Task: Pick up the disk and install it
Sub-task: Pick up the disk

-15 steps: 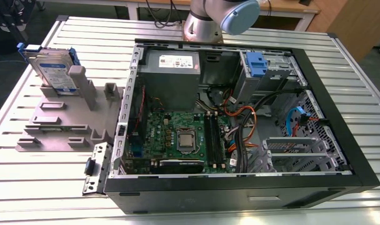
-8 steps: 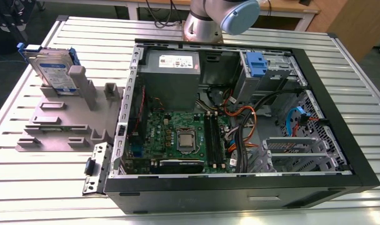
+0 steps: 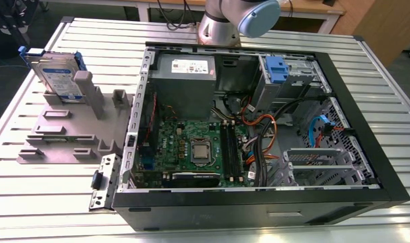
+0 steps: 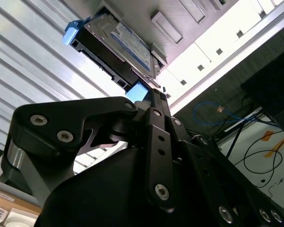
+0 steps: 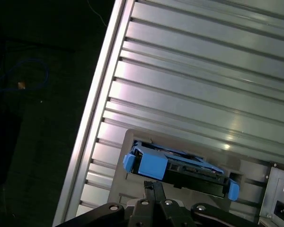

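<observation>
The disk [image 3: 58, 77] stands on edge in a grey holder [image 3: 70, 126] at the exterior view's left, beside the open computer case [image 3: 259, 202]. It is a silver drive with a white-and-blue label in a blue carrier. Both wrist views show the disk [image 4: 128, 45] [image 5: 180, 169] seated in the holder, blue end tabs sticking out. My gripper [image 5: 154, 187] hangs above the disk, a short way off and not touching it. Its black fingers [image 4: 154, 97] are shut together with nothing between them.
The case lies open on a slatted aluminium table [image 3: 367, 61]. Inside are a green motherboard [image 3: 191, 147], a grey power-supply box [image 3: 185, 68], loose cables and a blue bracket [image 3: 276, 68] in the drive bay at the back right. The arm's base [image 3: 222, 23] stands behind the case.
</observation>
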Controlling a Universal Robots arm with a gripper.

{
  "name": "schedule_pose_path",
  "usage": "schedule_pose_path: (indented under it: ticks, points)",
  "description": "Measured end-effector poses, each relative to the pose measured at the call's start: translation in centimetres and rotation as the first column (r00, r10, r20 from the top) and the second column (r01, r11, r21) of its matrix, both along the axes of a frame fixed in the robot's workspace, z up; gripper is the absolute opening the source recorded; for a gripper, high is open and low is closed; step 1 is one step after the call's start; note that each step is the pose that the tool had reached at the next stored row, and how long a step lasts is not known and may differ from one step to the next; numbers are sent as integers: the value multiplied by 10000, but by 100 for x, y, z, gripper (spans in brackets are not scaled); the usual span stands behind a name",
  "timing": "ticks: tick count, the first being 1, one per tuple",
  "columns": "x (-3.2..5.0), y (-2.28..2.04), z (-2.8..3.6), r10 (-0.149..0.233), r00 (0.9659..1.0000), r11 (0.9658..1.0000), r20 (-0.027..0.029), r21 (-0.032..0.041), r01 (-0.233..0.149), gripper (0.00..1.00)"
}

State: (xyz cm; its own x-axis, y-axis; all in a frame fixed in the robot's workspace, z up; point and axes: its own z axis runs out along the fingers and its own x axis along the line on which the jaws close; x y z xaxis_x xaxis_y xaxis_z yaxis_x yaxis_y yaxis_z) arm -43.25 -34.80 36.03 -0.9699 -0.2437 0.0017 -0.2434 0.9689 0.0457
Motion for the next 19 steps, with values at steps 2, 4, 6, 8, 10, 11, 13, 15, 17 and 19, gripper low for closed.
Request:
schedule_pose_path:
  ticks: [2,4,6,8,10,11,13,15,17,19]
  points:
    - [0,0,0,90,10000,10000,0,1,-90,11]
    - [0,0,0,171,9999,9999,0,1,-171,11]
    - [0,0,0,234,9997,9997,0,1,-234,11]
    - [0,0,0,273,9996,9996,0,1,-273,11]
    - [0,0,0,296,9996,9996,-1,1,-296,11]
    - [0,0,0,307,9995,9995,0,1,-307,11]
    - [0,0,0,325,9995,9995,0,1,-325,11]
    - [0,0,0,351,9994,9994,0,1,-351,11]
    - [0,0,0,392,9992,9992,0,1,-392,11]
    - [0,0,0,430,9991,9991,0,1,-430,11]
